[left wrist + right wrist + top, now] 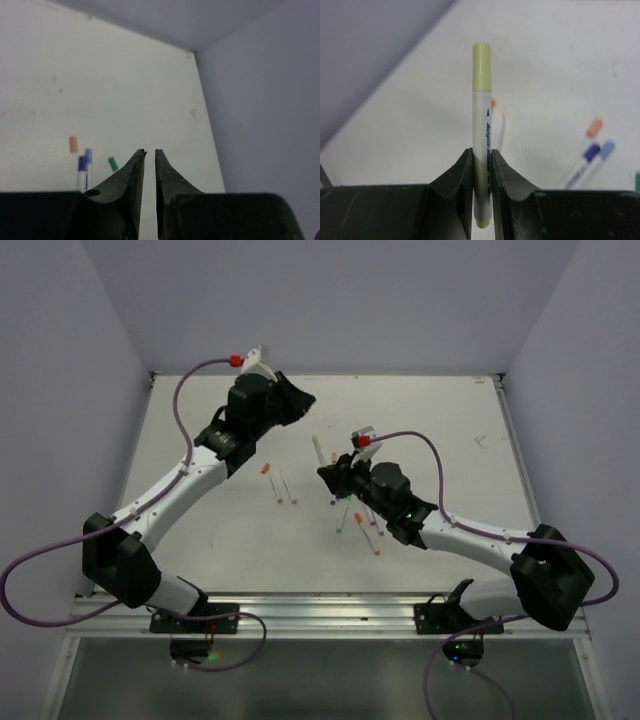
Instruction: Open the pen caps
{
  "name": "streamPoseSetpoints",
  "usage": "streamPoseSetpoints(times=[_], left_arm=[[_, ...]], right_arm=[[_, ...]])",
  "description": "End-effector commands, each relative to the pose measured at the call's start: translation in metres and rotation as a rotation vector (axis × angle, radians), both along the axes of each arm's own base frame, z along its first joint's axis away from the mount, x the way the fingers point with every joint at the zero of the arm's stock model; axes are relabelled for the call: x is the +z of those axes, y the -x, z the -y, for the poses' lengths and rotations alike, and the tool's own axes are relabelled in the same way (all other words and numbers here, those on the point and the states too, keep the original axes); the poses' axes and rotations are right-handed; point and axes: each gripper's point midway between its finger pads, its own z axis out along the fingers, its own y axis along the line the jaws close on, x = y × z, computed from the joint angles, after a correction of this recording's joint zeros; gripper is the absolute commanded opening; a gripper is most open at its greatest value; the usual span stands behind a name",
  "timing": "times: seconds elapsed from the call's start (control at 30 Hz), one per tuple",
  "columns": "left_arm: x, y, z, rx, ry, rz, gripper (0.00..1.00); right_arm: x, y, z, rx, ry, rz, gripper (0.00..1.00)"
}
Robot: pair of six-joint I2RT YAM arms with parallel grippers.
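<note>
My right gripper (482, 152) is shut on a white pen (483, 132) held upright, its pale yellow-green cap (482, 67) still on the far end. In the top view this gripper (327, 473) hovers mid-table with the pen (317, 450) pointing away. My left gripper (150, 151) hangs over the far part of the table (125, 90), its jaws only a thin slit apart and holding nothing; it shows in the top view as left gripper (303, 400). Loose caps lie on the table: an orange cap (73, 144) and a green cap (113, 163). Two blue-capped pens (85, 165) lie beside them.
Two uncapped white pens (284, 490) lie left of centre by an orange cap (266, 469). More pens and caps (362, 525) are partly hidden under the right arm. Walls enclose the table on the left, back and right.
</note>
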Motion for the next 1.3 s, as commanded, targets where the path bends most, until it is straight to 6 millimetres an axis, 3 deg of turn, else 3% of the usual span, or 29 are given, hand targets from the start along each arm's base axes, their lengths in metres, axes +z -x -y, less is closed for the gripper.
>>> streamPoseSetpoints(times=[0.0,0.17,0.23,0.3,0.37,0.4,0.43,0.5,0.57,0.7,0.87,1.07,1.27], left_arm=[[0.227,-0.049,-0.105,0.43,0.335,0.595,0.0],[0.234,-0.053,-0.103,0.426,0.336,0.592,0.0],[0.229,-0.053,-0.102,0.413,0.312,0.581,0.0],[0.208,-0.055,-0.106,0.415,0.253,0.533,0.0],[0.204,-0.044,-0.117,0.417,0.243,0.54,0.04],[0.179,-0.044,-0.118,0.411,0.214,0.5,0.13],[0.182,-0.034,-0.124,0.411,0.212,0.512,0.19],[0.156,-0.029,-0.126,0.398,0.165,0.467,0.34],[0.147,-0.018,-0.126,0.374,0.153,0.458,0.44],[0.118,-0.004,-0.119,0.306,0.122,0.401,0.71],[0.085,0.009,-0.103,0.207,0.123,0.323,0.98],[0.041,0.02,-0.078,0.087,0.134,0.209,1.0],[0.021,0.027,-0.048,0.007,0.143,0.155,1.0]], right_arm=[[-0.165,0.077,0.037,0.117,0.419,-0.425,0.0],[-0.163,0.077,0.034,0.12,0.418,-0.417,0.0],[-0.158,0.076,0.034,0.117,0.415,-0.408,0.0],[-0.147,0.073,0.034,0.112,0.405,-0.385,0.0],[-0.134,0.071,0.031,0.117,0.385,-0.36,0.0],[-0.123,0.069,0.027,0.123,0.365,-0.342,0.0],[-0.118,0.068,0.025,0.126,0.356,-0.335,0.0],[-0.105,0.067,0.021,0.139,0.336,-0.318,0.0],[-0.095,0.066,0.019,0.145,0.329,-0.297,0.0],[-0.078,0.059,0.015,0.143,0.326,-0.261,0.0],[-0.05,0.048,0.006,0.133,0.295,-0.21,0.0],[-0.02,0.035,-0.004,0.116,0.257,-0.151,0.0],[0.001,0.028,-0.016,0.129,0.219,-0.117,0.0]])
